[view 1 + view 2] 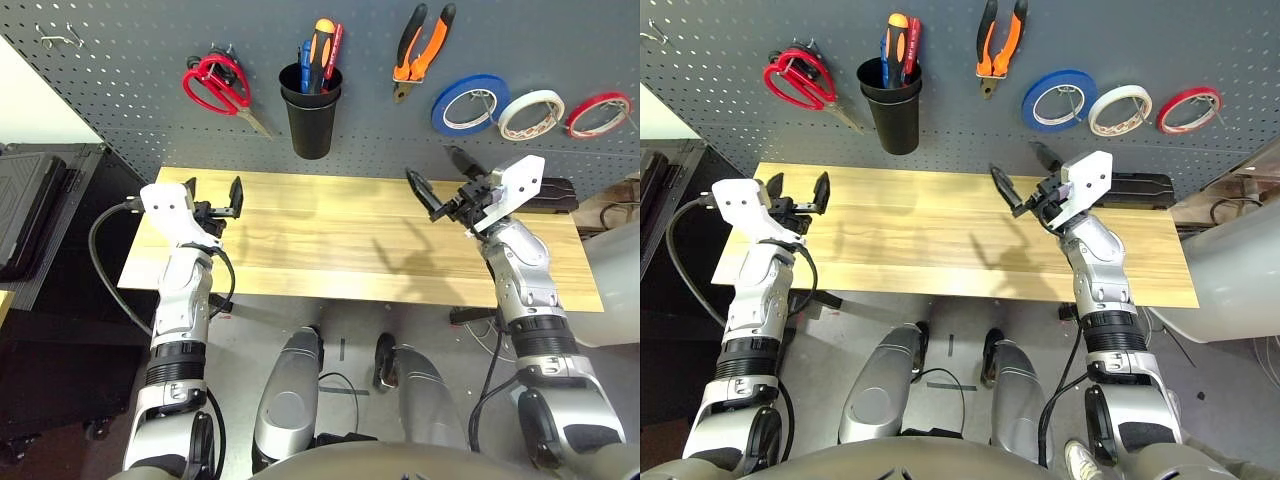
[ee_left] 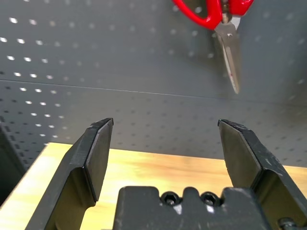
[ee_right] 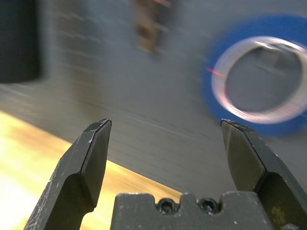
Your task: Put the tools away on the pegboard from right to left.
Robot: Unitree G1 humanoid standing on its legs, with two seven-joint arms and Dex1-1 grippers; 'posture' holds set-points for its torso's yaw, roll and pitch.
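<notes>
On the pegboard (image 1: 130,90) hang the red-handled scissors (image 1: 215,82) at the left. To their right is a black cup (image 1: 310,120) holding several screwdrivers (image 1: 322,50). Further right come the orange-and-black pliers (image 1: 422,50) and the white tape roll (image 1: 531,114). My left gripper (image 1: 214,190) hovers over the wooden table's left end, below the scissors (image 2: 211,12). It is open and holds nothing. My right gripper (image 1: 430,165) is raised over the table's right part, also open and holding nothing, pointing toward the board below the pliers.
A blue tape roll (image 1: 470,103) and a red tape roll (image 1: 598,114) hang on either side of the white one. The wooden tabletop (image 1: 330,240) lies bare between my arms. A black case (image 1: 30,210) stands at the far left, and a black block (image 1: 555,195) sits behind my right wrist.
</notes>
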